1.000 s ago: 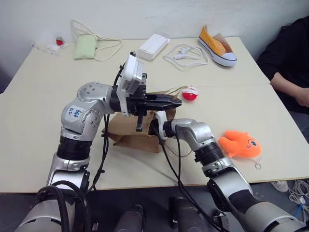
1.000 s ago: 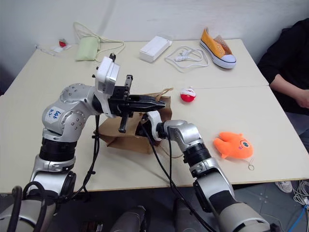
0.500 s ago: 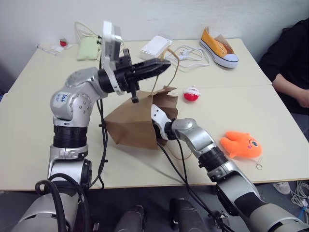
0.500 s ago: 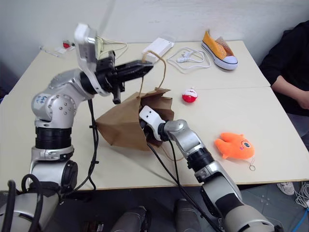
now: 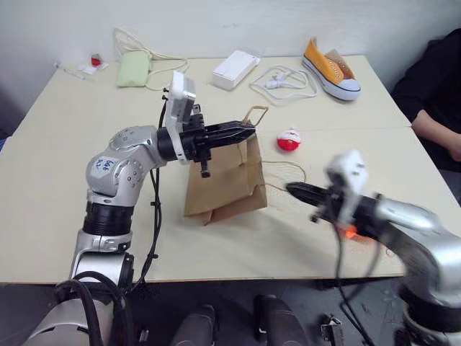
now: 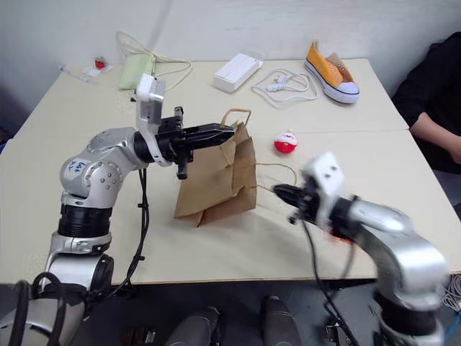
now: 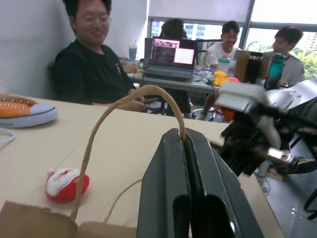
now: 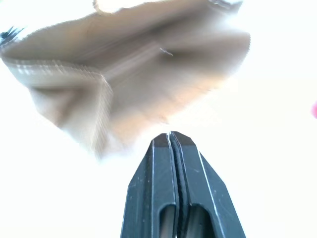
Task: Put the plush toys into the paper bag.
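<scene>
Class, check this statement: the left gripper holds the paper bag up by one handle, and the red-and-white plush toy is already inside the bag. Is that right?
Not quite. The left gripper does hold the paper bag up by one handle, but the red-and-white plush toy lies on the table beside the bag, as the left eye view shows.

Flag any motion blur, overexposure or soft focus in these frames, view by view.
Eye views: right gripper and its forearm streaked by motion blur; left gripper and paper bag sharp. Right wrist view: table blown out to white, bag smeared, its own fingers crisp. Left wrist view: fingers sharp, red-and-white plush and the people behind soft.
</scene>
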